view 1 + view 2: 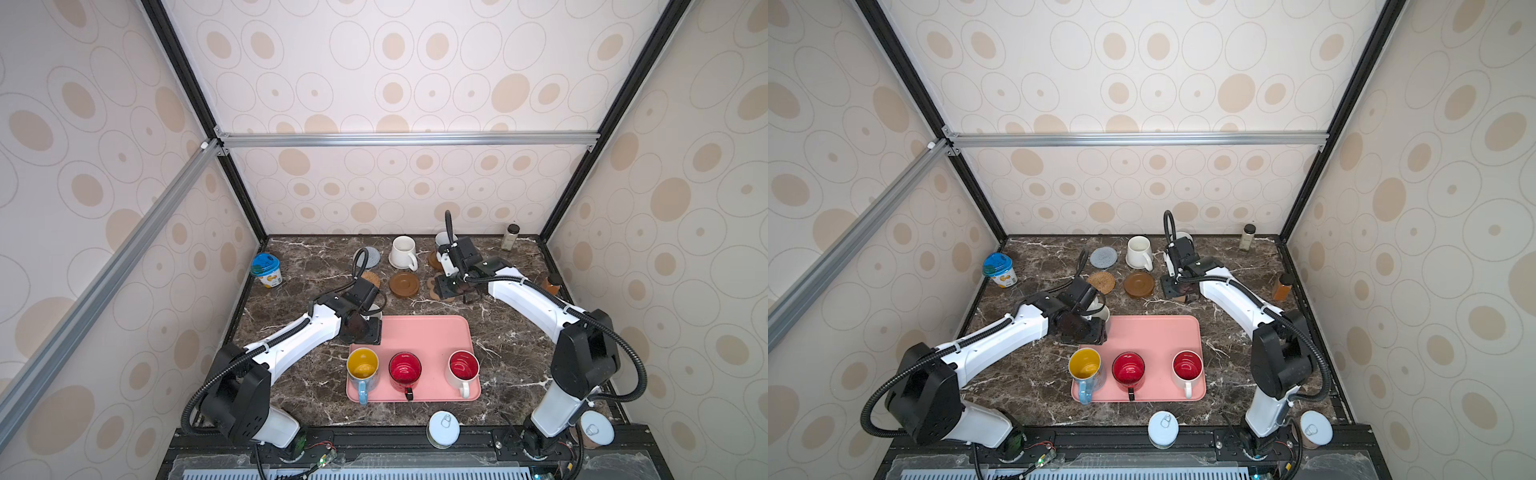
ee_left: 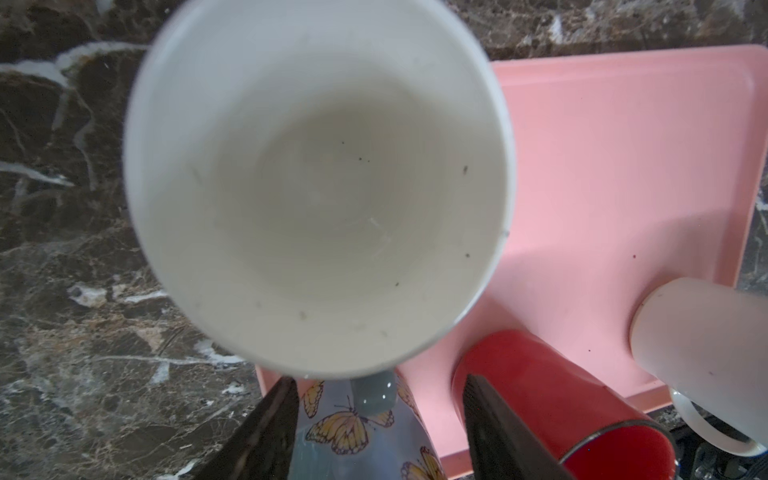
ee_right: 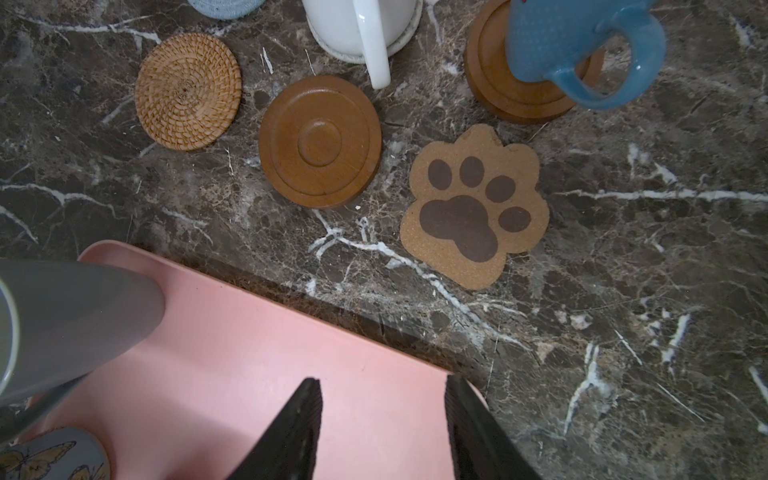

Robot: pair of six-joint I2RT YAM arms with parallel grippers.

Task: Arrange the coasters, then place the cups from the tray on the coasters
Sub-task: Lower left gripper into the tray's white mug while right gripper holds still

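Observation:
A grey cup [image 2: 316, 187] stands at the far left corner of the pink tray [image 1: 428, 332]. My left gripper [image 2: 380, 419] is open, its jaws apart on either side of the cup's handle. Three cups stand along the tray's near side: blue with yellow inside [image 1: 363, 368], red [image 1: 404, 370], white with red inside [image 1: 463, 368]. My right gripper [image 3: 382, 419] hangs open and empty by the paw coaster [image 3: 473, 208]. A white cup [image 1: 403, 251] sits on a cream coaster, a light blue cup [image 3: 552, 37] on a wooden coaster. Rattan [image 1: 1101, 281], knit [image 1: 1103, 257] and wooden [image 1: 404, 284] coasters lie bare.
A blue-lidded tub [image 1: 266, 270] stands at the left edge. A clear bottle [image 1: 510, 237] and an amber jar [image 1: 550, 284] stand at the back right. Two white can lids [image 1: 444, 428] [image 1: 596, 428] rest at the front edge.

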